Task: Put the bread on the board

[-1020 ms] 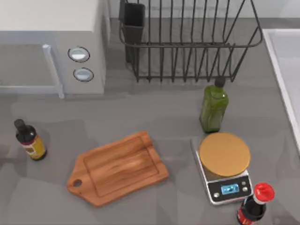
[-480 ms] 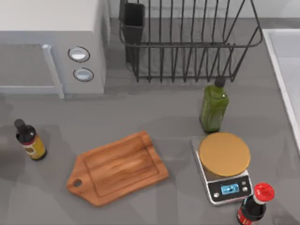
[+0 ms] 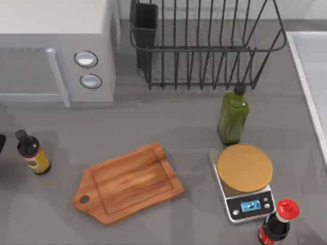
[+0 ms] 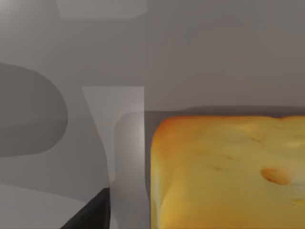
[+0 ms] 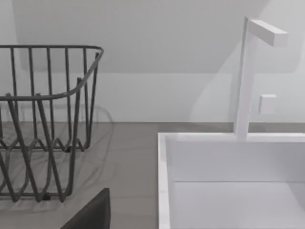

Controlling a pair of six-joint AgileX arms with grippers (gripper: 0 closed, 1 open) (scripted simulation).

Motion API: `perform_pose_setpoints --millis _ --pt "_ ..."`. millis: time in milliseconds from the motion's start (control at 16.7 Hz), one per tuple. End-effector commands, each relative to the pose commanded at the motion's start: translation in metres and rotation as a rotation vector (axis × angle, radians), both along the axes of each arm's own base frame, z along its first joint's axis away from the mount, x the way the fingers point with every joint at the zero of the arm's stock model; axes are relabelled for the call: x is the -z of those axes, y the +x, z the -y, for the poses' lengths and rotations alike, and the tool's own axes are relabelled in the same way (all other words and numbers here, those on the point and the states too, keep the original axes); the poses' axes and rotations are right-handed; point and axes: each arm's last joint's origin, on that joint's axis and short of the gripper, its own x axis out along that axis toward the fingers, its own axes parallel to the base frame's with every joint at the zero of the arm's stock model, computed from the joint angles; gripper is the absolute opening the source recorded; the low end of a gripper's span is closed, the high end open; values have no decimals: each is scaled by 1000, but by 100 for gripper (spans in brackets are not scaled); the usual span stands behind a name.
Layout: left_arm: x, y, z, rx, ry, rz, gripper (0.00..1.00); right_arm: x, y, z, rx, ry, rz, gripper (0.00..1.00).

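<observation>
Top view: the board [image 3: 129, 183] lies flat on the grey table [image 3: 168, 127], left of centre, handle with hole toward the lower left. Nothing sits on it. Small dark sauce bottle [image 3: 32, 152] stands well left of the board. Digital scale [image 3: 244, 179] with round tan plate is to the right of the board, apart from it. Green bottle [image 3: 233, 114] stands just behind the scale; red-capped bottle [image 3: 276, 223] just in front of it at the lower right. Microwave [image 3: 56, 48] at upper left, wire dish rack [image 3: 204, 43] at upper centre, white sink [image 3: 312, 81] at the right edge. A dark sliver at the far left edge, beside the sauce bottle, can't tell what it is.

Left wrist view: the bread [image 4: 228, 171] sits on the grey table close under the camera, yellow-orange with a browner top edge and a small pit in its surface. A dark finger tip of the left gripper [image 4: 93, 214] shows beside it, not touching. Can't tell whether the jaws are spread or pressed together.

Right wrist view: looks across the table at the dish rack [image 5: 45, 124], the sink [image 5: 233, 181] and a white faucet [image 5: 252, 76]. One dark finger tip of the right gripper [image 5: 90, 214] shows low in the frame; state of the jaws can't be told.
</observation>
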Motion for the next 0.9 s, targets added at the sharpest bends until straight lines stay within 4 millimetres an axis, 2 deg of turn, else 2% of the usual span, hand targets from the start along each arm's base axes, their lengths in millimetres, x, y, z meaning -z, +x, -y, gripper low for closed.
perform_pose_setpoints --millis 60,840,900 --pt "0 0 0 0 0 0 100 0 0 0 0 0 0 100" --pt "0 0 0 0 0 0 2 0 0 0 0 0 0 100" --pt "0 0 0 0 0 0 0 0 0 0 0 0 0 100"
